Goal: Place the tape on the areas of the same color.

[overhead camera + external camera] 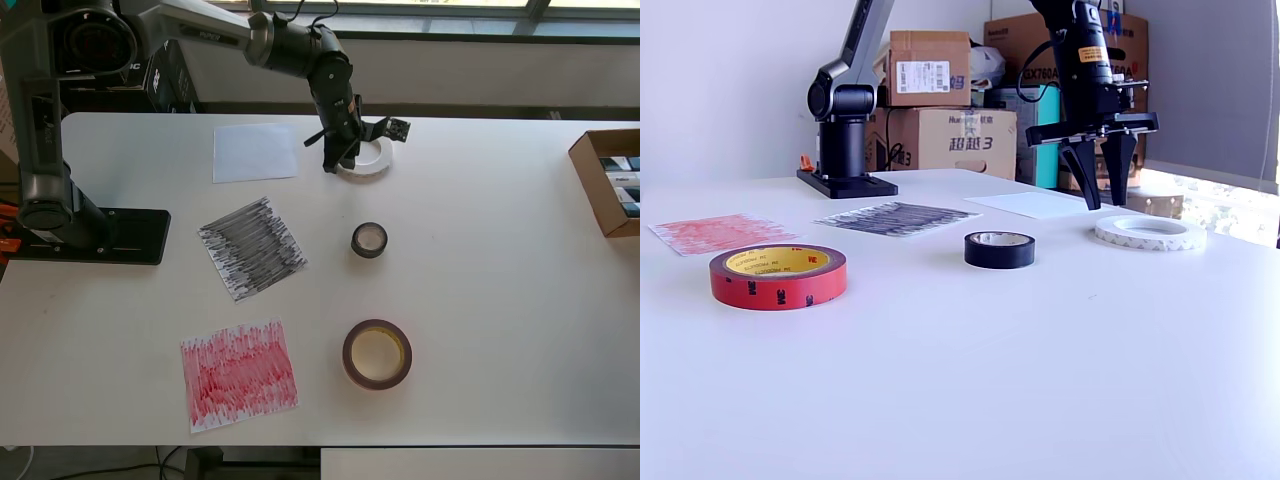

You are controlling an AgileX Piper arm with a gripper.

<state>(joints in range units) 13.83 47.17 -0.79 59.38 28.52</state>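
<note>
The wide white tape ring point(378, 163) point(1152, 239) lies flat at the back of the table, to the right of the plain white sheet point(255, 152) point(1040, 203) in the overhead view. My gripper point(340, 162) point(1106, 203) is open, points down, and stands at the ring's left edge, holding nothing. The small black roll point(355, 243) point(999, 252) lies to the right of the black scribbled sheet point(252, 248) point(897, 216). The large red-brown roll point(350, 362) point(780, 282) lies to the right of the red scribbled sheet point(238, 375) point(720, 232).
The arm's black base point(90, 235) point(845, 180) stands at the table's left edge in the overhead view. An open cardboard box point(590, 170) with items sits at the right edge. Stacked cartons point(940, 140) stand behind the table.
</note>
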